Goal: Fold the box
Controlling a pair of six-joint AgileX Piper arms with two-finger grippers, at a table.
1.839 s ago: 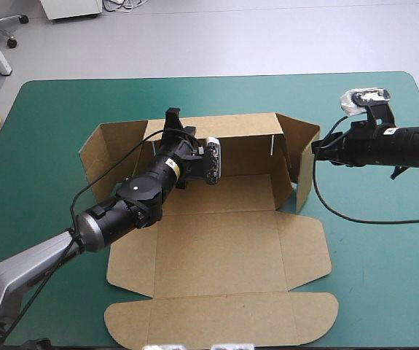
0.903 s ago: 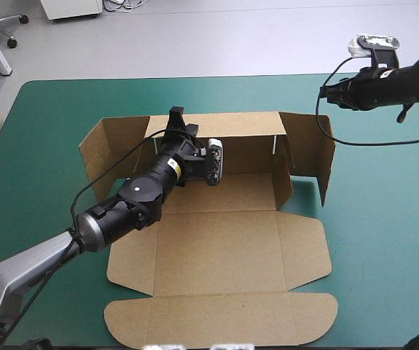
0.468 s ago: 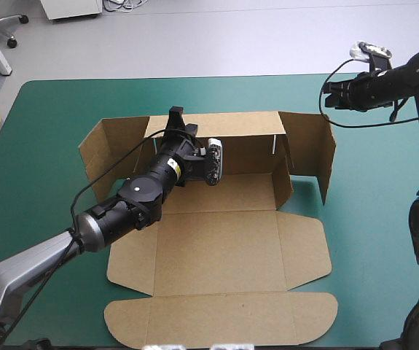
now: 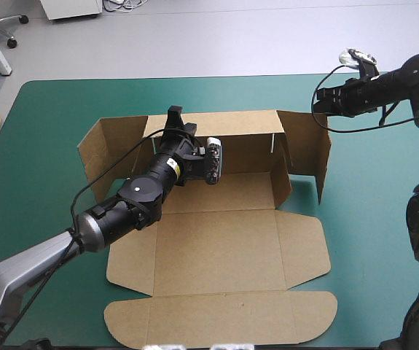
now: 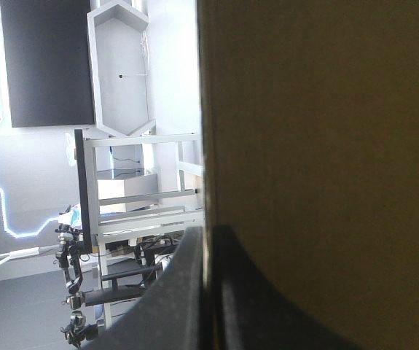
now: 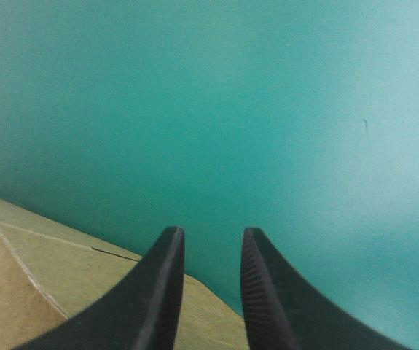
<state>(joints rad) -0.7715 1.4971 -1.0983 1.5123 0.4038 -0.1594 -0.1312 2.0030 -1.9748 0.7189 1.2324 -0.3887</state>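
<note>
The brown box [image 4: 227, 251] lies mid-table on the teal-green cover [image 4: 41, 117]. Its lid and front flaps are flat toward the near edge, and its back wall [image 4: 238, 127] and both end flaps stand upright. We judge the step in hand to be raising and tucking the walls.

Our left gripper [image 4: 174, 117] pinches the back wall's top edge, with the brown sheet clamped between all-but-closed fingers [image 5: 176, 292]. Our right gripper [image 4: 317, 100] hovers just above the right end flap [image 4: 307, 146]. Its fingers [image 6: 164, 284] are a narrow gap apart and hold nothing.

Next, we think, the right gripper must meet that flap and swing it inward while the left steadies the wall.
</note>
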